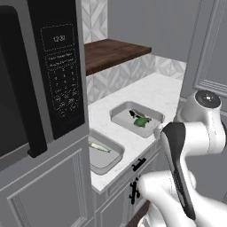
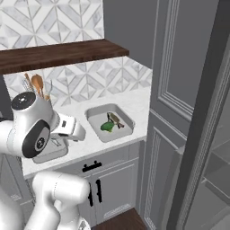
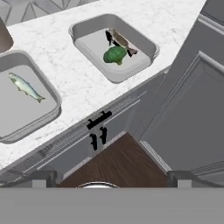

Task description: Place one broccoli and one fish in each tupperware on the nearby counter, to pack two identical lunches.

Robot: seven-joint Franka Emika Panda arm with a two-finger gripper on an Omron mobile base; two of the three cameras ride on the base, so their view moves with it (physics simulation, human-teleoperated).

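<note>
While paired, broccoli (image 3: 115,55), tupperware (image 3: 144,65)

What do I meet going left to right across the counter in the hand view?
Left tupperware holding the pale fish → bare white counter → right tupperware holding the broccoli and the darker fish.

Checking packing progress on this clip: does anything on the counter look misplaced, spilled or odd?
Nothing spilled or damaged. One imbalance: the right tupperware holds a broccoli and a dark fish, while the left tupperware holds just a pale fish, with no broccoli in it.
</note>
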